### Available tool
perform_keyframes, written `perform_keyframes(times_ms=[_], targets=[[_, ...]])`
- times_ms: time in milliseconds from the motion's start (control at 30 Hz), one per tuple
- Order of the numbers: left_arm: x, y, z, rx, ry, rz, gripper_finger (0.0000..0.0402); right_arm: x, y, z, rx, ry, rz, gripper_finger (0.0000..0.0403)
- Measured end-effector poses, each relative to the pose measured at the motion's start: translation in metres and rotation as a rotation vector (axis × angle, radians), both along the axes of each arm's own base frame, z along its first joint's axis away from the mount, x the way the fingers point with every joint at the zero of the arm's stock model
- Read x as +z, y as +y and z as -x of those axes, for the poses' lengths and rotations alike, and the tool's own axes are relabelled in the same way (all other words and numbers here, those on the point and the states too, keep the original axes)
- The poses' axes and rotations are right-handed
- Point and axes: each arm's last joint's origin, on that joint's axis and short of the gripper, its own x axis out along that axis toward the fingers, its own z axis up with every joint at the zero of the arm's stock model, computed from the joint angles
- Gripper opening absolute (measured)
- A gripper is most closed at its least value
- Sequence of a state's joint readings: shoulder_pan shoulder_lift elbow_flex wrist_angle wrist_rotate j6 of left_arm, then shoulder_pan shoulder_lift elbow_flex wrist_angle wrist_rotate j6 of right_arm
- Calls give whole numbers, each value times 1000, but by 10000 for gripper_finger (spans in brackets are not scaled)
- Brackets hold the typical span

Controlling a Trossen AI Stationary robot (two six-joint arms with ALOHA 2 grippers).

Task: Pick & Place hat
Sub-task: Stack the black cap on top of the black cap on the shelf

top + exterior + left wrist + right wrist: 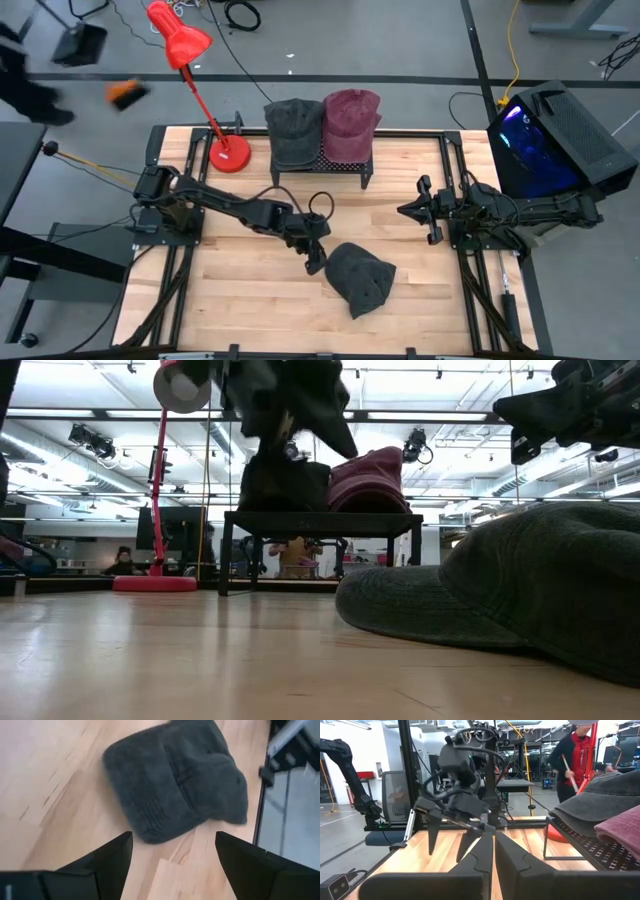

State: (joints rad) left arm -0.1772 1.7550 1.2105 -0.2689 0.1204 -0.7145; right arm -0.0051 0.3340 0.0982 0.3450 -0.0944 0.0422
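Hovering with fingers spread wide, left gripper (316, 258) just beside the brim edge of the dark grey hat (361, 279); nothing held. Hat lying flat on the bare tabletop (240, 300), near the front, well apart from the rack (318, 163) at the back edge that carries a second grey hat (293, 130) and a maroon hat (351, 122). In the left wrist view, both fingers (107, 860) straddling empty wood short of the hat's near edge, no contact visible.

Step judged: either release just completed on the tabletop or approach before a grasp; not decidable from this moment. Next move, if a pick: advance over the brim, lower, close on fabric. If a place: lift clear and retract.

Right gripper (428, 211) parked at the right side, fingers pressed together, empty.
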Motion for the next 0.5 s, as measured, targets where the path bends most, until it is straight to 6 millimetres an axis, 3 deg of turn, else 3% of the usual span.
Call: perform_keyframes(times_ms=[200, 500], targets=[[-18, 3, 5, 120, -5, 40, 291, 0, 0, 0, 0, 1, 0, 23], [-46, 11, 4, 160, 7, 51, 291, 0, 0, 0, 0, -3, 0, 23]])
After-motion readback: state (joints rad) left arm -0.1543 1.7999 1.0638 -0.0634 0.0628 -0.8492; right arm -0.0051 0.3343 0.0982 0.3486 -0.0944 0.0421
